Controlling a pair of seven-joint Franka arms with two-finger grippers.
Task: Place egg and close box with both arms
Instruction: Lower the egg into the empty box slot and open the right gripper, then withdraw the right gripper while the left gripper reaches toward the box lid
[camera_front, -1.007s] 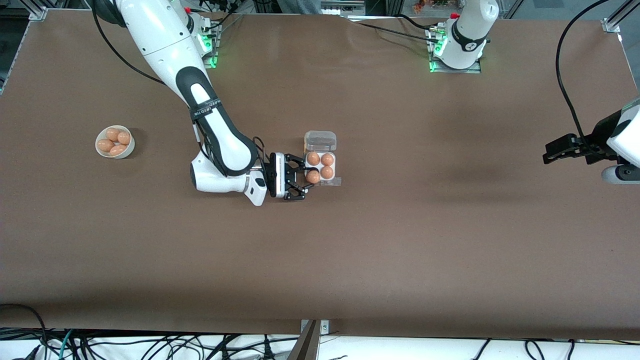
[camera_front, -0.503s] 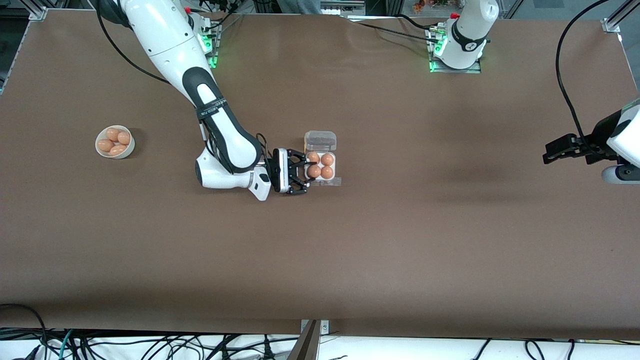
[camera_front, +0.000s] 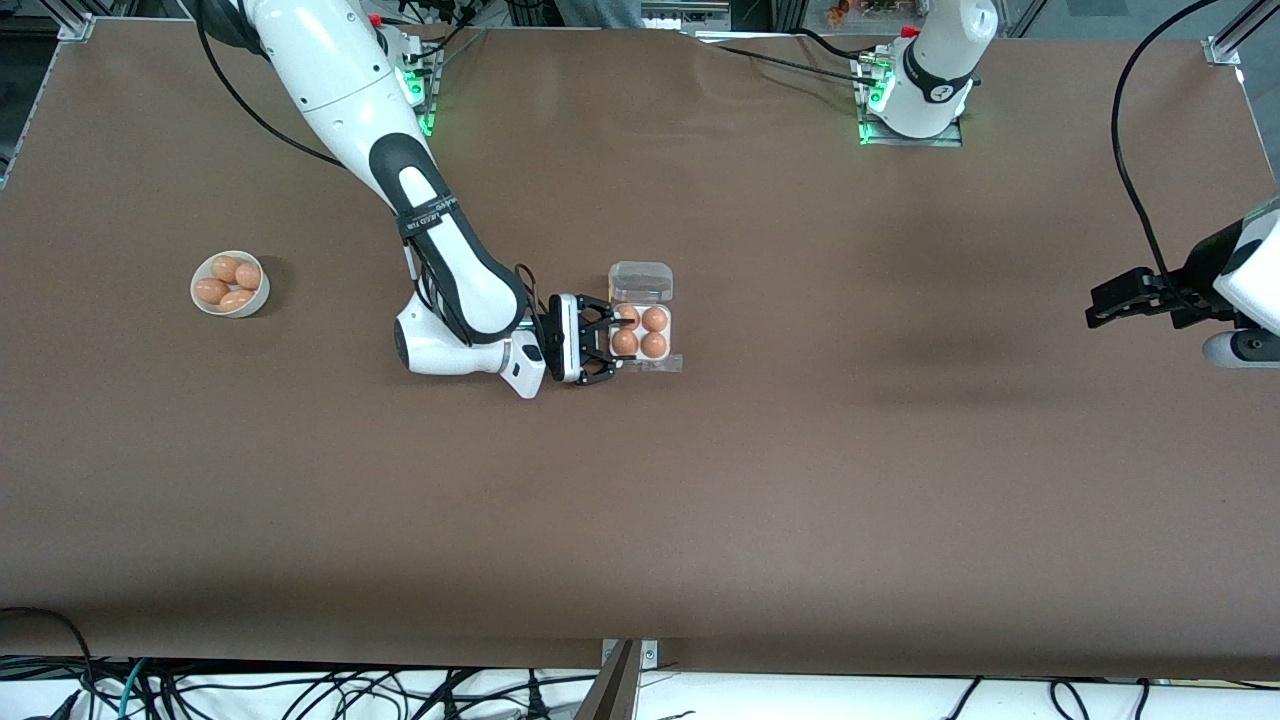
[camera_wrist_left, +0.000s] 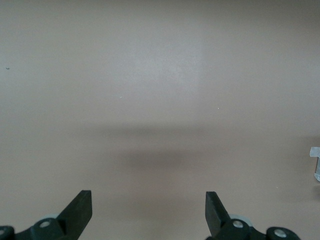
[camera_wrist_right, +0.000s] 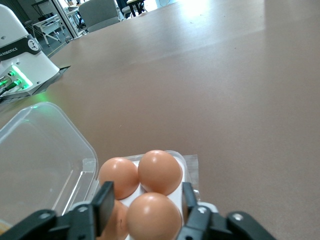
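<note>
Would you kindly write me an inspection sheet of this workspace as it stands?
Surface: brown table, bare over most of its area.
Job's things: box holds four eggs; clear lid open. The egg sits between the right gripper's fingers.
Clutter: white bowl with eggs, toward the right arm's end.
Grippers: right gripper at the box around the egg, contact unclear; left gripper open, waiting over the left arm's end.
Cables: black cable to the left arm; a tangle under the table's edge.
Surroundings: chairs and other furniture beyond the table.
</note>
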